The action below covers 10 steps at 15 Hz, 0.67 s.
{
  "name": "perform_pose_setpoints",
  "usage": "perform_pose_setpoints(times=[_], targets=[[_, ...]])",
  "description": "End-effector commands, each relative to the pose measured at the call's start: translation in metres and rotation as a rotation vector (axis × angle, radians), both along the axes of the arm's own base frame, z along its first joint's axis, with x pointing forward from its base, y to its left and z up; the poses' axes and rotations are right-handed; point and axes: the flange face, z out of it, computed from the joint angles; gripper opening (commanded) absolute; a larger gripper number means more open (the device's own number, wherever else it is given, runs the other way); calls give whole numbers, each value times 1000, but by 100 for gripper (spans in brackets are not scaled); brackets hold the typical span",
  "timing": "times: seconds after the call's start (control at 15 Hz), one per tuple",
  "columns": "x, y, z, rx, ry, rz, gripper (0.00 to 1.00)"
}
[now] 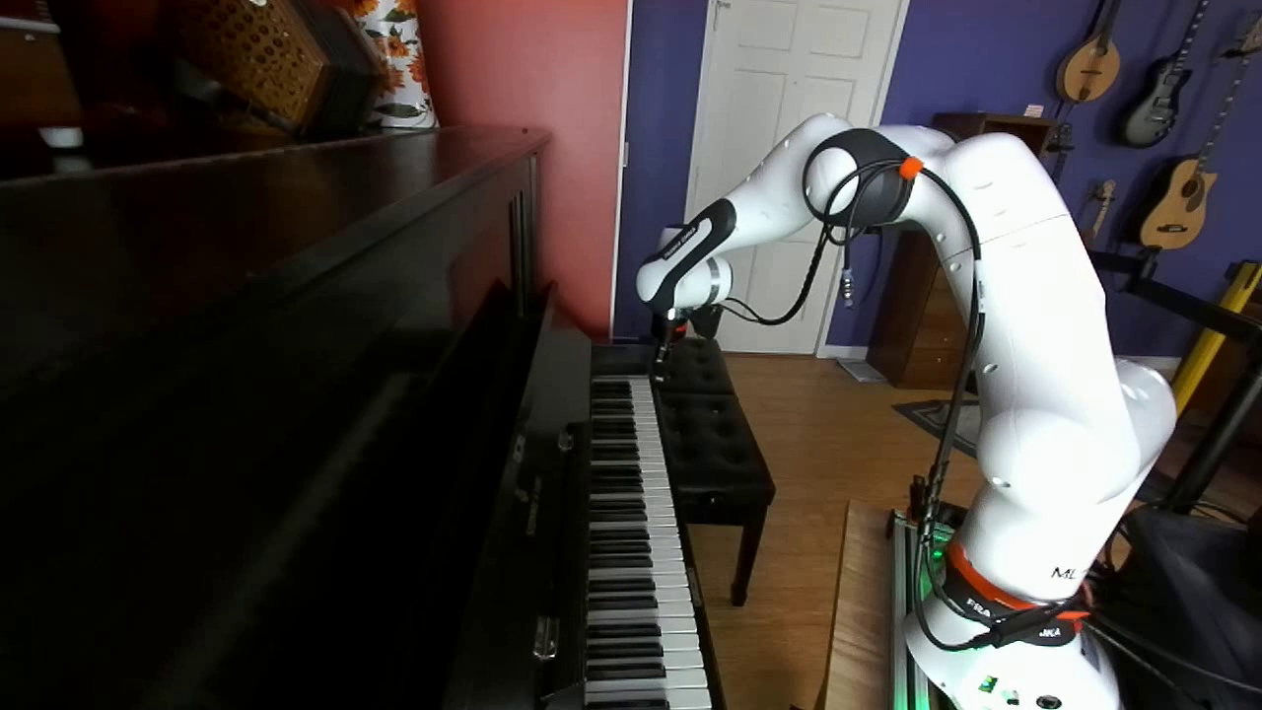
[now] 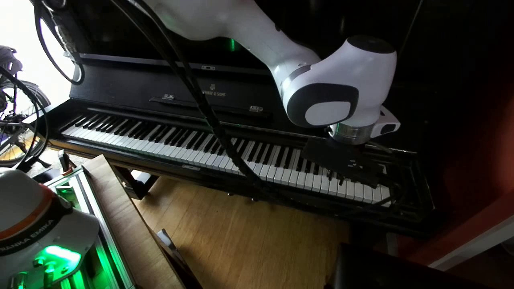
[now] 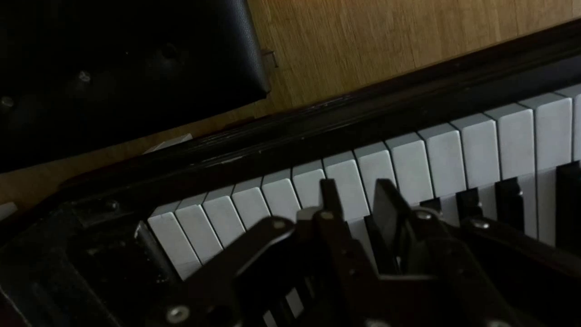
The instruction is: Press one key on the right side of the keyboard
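We read this as a room in a home, full of musical instruments. A dark glossy upright piano (image 2: pixel 237 89), its keyboard (image 2: pixel 213 158) uncovered, shows in both exterior views, with a tufted black bench (image 1: pixel 712 444) just beside it. We see what looks like a concertina (image 1: pixel 251 59) on the piano's top, and a round-bodied stringed instrument (image 1: pixel 1088 71), a dark guitar (image 1: pixel 1152 108) and a wood-toned guitar (image 1: pixel 1175 207) along the violet wall (image 1: pixel 946 59). The coral-red wall (image 1: pixel 523 69), white panelled door (image 1: pixel 774 94), wooden drawers (image 1: pixel 932 340) and wood floor (image 1: pixel 799 434) look domestic to us, as does the bicycle (image 2: pixel 16 117) in an exterior view.
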Motion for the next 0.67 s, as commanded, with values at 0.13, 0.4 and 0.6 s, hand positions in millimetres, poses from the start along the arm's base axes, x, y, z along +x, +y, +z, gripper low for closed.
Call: perform_pose_setpoints(times=[0.13, 0.4, 0.6], targets=[[9, -10, -15, 21, -19, 47, 0], [14, -12, -28, 24, -8, 72, 0], [18, -13, -39, 27, -6, 89, 0]])
